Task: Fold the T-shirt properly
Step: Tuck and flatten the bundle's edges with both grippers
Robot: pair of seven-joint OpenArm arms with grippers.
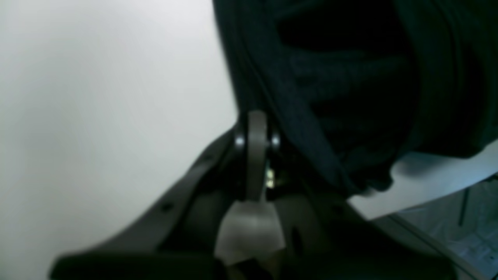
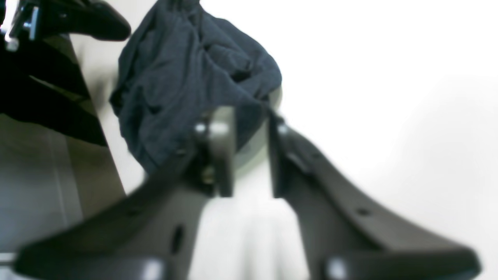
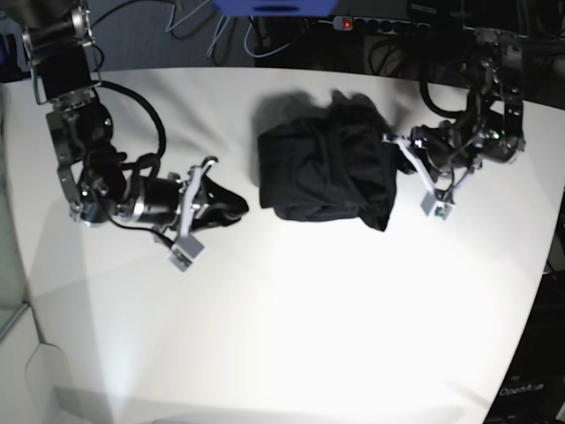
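Observation:
The black T-shirt [image 3: 322,172] lies bunched in a rough heap on the white table, back of centre. My left gripper [image 3: 388,140] is at the heap's right upper edge, shut above the fabric. In the left wrist view the closed fingertips [image 1: 256,120] hover over the edge of the T-shirt [image 1: 350,97], which lies in folds on the table. My right gripper [image 3: 240,206] hovers above the table left of the heap, clear of it. In the right wrist view the right gripper [image 2: 249,124] shows a narrow gap with nothing in it, and the T-shirt [image 2: 186,77] sits just beyond.
The white table [image 3: 309,336] stretches wide in front of the heap. Cables and a power strip [image 3: 353,22] run behind its back edge. The table's edge [image 1: 428,190] shows close to the left gripper, with floor below.

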